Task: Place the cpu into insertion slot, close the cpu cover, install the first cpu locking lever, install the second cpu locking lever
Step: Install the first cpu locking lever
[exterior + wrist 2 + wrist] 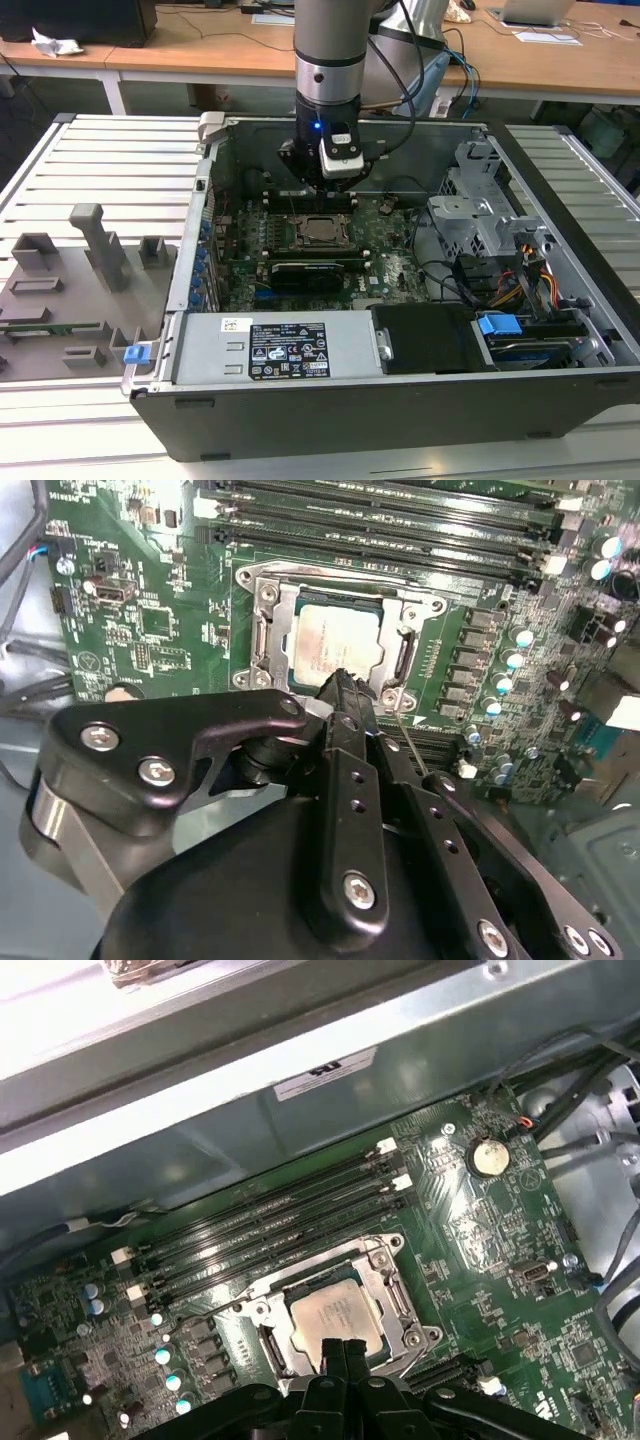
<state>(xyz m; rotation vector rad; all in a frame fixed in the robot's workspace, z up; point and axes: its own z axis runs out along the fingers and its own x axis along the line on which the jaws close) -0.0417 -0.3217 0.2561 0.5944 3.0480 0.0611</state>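
Case first: the open computer case (pixel 400 420) lies on its side, and the green board (pixel 390 255) covers its floor. The arm (pixel 330 50) hangs straight down through the open side, over the board's middle. Long black memory slots (pixel 270 1230) run along the board's edge nearest the case wall. The socket (pixel 258 1310) sits just beside them, toward the board's middle.

The cover (pixel 268 640) appears to lie flat on the socket, its silvery frame ringing the window on all four sides. The chip (pixel 335 640) rests in the socket, flat and square to it, its dull grey top showing through that window.

Your gripper (pixel 345 685) has its fingers pressed together with nothing between them. The joined tips hover above the socket. A thin wire lever (pixel 410 745) slants away from a corner of the socket, and I cannot make out whether it is hooked.

By my reading, seating the chip is done and the cover looks down, so you are on the lever work, probably the first one. A push on that wire calls for the closed tips to act as a single probe. Keep them on the wire and off the chip's top, and use gentle pressure, since a springy wire can slip aside.
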